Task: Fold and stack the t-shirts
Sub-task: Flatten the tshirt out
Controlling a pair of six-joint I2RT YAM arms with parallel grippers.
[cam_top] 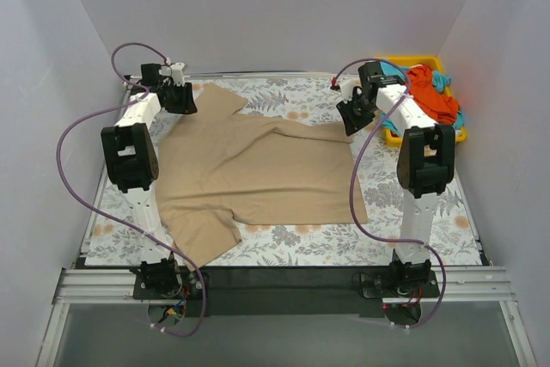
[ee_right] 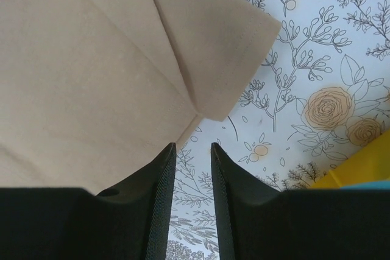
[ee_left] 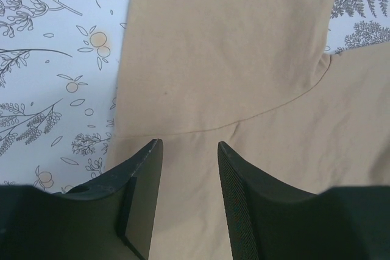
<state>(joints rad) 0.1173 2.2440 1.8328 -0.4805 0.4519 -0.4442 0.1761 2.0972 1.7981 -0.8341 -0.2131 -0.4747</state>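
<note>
The spread shirt [cam_top: 258, 169] lies flat on the bench [cam_top: 326, 242], covering its middle and left, with one sleeve at the far left and another at the near left. The tray [cam_top: 432, 62] sits at the far right corner, well apart from it, and holds two heaped shirts, the upper shirt [cam_top: 430, 96] on the lower shirt [cam_top: 395, 69]. The left claw [ee_left: 189, 144] is above the spread shirt's far-left part. The right claw [ee_right: 193, 145] is above the bench at that shirt's far-right edge, between it and the tray.
</note>
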